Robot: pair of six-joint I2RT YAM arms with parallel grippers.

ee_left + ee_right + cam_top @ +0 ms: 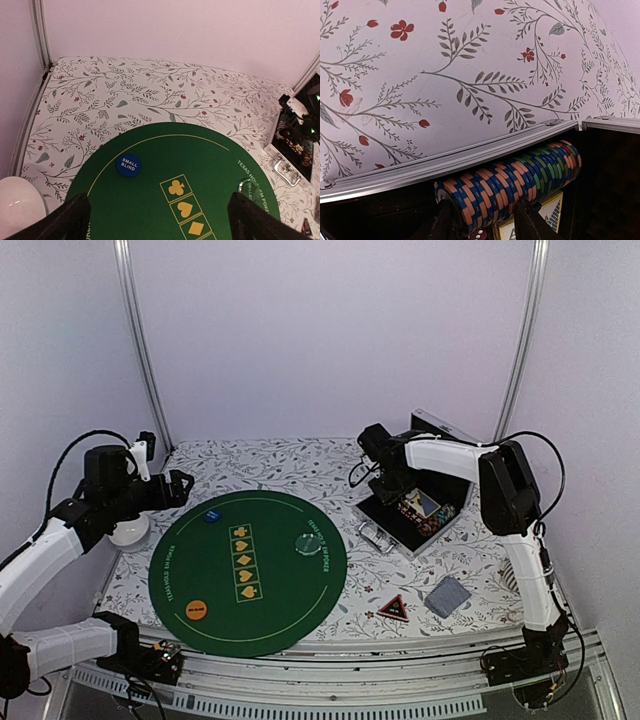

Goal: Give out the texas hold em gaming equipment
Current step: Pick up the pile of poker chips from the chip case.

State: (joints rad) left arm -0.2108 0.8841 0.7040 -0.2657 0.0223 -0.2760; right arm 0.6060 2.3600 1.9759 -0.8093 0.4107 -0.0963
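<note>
A row of striped poker chips (515, 180) lies on its side in the open metal case (392, 530). My right gripper (485, 225) reaches into the case; its fingers (442, 225) straddle the left end of the row, and a firm grip does not show. My left gripper (162, 220) hangs open above the green mat's (290, 610) left edge. On the mat lie a blue "small blind" disc (128, 165), a clear disc (305, 543) and an orange disc (197, 609). A red-black triangle token (393, 608) and grey-blue-backed cards (448, 596) lie right of the mat.
A white cup (130, 532) stands at the table's left edge below my left gripper. The case's raised lid (440, 428) stands behind my right arm, and a card box (552, 212) sits beside the chip row. Walls enclose the flowered tablecloth (150, 95).
</note>
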